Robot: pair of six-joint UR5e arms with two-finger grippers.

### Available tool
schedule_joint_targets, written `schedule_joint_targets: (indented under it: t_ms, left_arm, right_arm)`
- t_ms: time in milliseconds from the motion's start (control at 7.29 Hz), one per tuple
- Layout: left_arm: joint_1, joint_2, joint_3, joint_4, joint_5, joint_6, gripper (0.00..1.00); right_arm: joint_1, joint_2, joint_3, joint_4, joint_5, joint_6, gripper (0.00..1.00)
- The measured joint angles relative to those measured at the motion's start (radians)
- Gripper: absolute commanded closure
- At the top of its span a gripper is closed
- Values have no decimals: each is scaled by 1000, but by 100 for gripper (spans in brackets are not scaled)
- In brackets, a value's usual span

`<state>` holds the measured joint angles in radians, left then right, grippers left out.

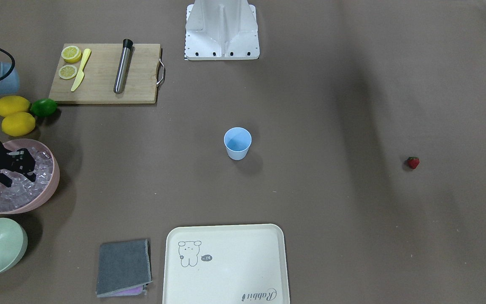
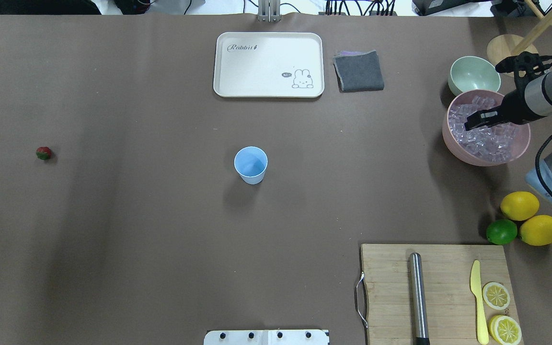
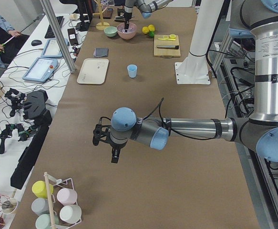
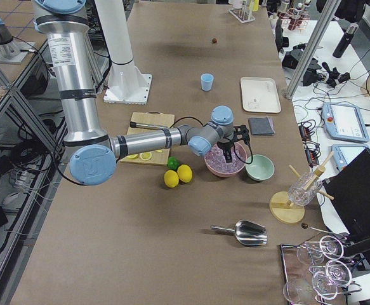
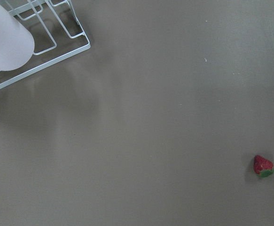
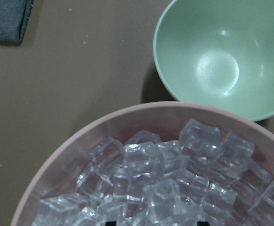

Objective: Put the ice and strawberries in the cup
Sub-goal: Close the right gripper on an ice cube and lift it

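Right gripper [image 1: 20, 168] jaws wide apart, empty, over ice [image 6: 162, 188]; cubes likely rigid, light, slippery, so pinch one across flat faces.

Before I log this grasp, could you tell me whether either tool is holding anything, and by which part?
The right tool, open over the ice in the pink bowl, holds nothing. The left tool holds nothing either.
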<state>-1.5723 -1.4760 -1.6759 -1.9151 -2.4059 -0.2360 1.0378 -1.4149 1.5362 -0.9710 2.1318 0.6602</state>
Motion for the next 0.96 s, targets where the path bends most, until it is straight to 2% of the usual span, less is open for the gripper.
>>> schedule_joint_targets:
  t_ms: [548,960]
  left_arm:
    - [0,0,-1,-1,-3,-2,2]
    - [1,0,2,-1,-2,0,2]
  right_arm:
    - [-6,-5,-1,0,-11,1,39]
    - [-11,-1,-5,0,-24,1,66]
